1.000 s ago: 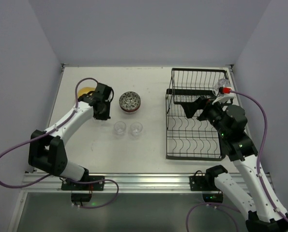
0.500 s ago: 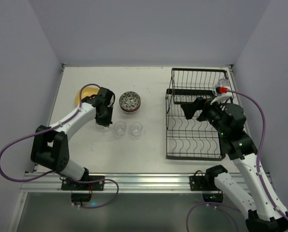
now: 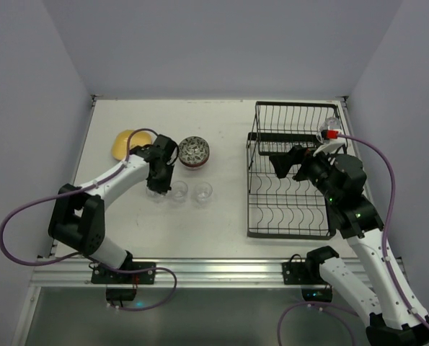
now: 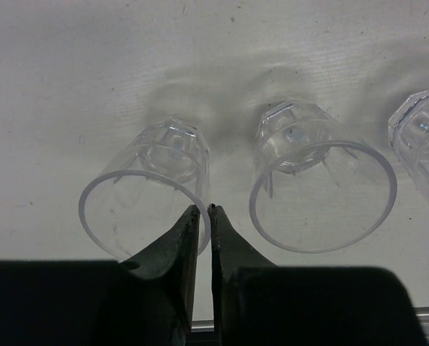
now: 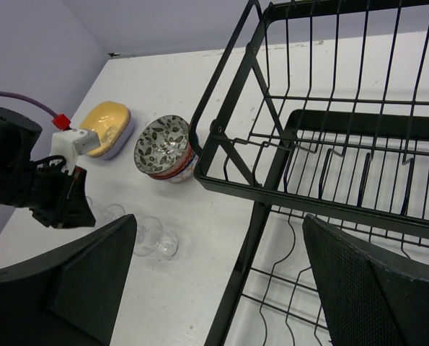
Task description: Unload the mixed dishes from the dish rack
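My left gripper (image 3: 158, 179) is shut on the rim of a clear glass (image 4: 146, 191), which stands at the left end of a row with two more clear glasses (image 4: 321, 184) (image 4: 425, 133). The row also shows in the top view (image 3: 190, 192). A patterned bowl (image 3: 193, 151) and a yellow plate (image 3: 127, 142) sit behind the row. The black wire dish rack (image 3: 293, 216) stands on the right, and its slots look bare. A clear glass (image 3: 332, 127) sits at its far right corner. My right gripper (image 5: 221, 288) is open and empty above the rack's left side (image 5: 329, 144).
In the right wrist view the yellow plate (image 5: 104, 121) rests on a lavender one (image 5: 122, 141) next to the bowl (image 5: 162, 146). The left arm (image 5: 27, 180) is beside the glasses (image 5: 149, 234). Purple cables loop off both arms. Walls close in on three sides.
My left gripper has moved from near the yellow plate toward the near right, bringing its glass down beside the two standing glasses. The right arm has not moved.
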{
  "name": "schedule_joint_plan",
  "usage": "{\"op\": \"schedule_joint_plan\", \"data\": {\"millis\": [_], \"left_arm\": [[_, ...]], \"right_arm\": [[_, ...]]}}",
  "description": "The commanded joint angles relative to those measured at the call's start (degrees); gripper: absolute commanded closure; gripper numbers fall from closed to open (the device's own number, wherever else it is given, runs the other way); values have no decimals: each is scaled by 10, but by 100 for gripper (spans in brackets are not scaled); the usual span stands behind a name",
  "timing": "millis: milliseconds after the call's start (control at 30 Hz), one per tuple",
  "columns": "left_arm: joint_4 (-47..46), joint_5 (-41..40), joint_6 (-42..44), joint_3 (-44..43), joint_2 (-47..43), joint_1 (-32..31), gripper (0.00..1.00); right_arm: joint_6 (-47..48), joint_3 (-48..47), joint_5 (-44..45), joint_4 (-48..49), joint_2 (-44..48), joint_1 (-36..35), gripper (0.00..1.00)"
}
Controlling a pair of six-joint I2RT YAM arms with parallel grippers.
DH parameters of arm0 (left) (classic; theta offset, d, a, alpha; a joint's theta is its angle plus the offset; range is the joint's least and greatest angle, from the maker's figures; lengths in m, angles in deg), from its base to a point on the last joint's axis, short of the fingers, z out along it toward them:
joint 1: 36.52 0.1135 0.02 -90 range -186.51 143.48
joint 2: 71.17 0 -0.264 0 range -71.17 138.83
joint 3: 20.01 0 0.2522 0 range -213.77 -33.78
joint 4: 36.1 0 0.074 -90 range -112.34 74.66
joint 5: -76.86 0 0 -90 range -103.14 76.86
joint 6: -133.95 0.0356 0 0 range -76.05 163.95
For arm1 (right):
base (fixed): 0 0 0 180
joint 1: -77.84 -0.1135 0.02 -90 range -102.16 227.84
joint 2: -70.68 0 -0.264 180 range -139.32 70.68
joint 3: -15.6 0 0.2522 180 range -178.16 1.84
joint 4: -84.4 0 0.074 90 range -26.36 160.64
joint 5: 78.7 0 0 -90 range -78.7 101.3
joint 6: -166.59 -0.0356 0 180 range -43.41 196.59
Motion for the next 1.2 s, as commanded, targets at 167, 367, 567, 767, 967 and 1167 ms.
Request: {"op": "schedule_joint_plan", "data": {"millis": [167,367,567,767,967,1167], "left_arm": [[18,-17,7,-10,16,-13,81],[16,-34,-1,-30,-29,-13,66],[17,-64,-22,-62,-111,-13,38],[-45,-86,-24,-28,-230,-13,0],[-139,-189,-38,80,-431,-13,0],[-115,-244,-22,101,-516,-13,0]], "right_arm": [[11,-22,-10,6,5,0,1],[11,-25,-11,6,1,0,1],[12,-25,4,6,3,0,1],[-32,-29,167,-5,17,-1,1],[-26,-84,299,-40,-14,6,1],[-26,-181,317,-99,-128,77,1]]}}
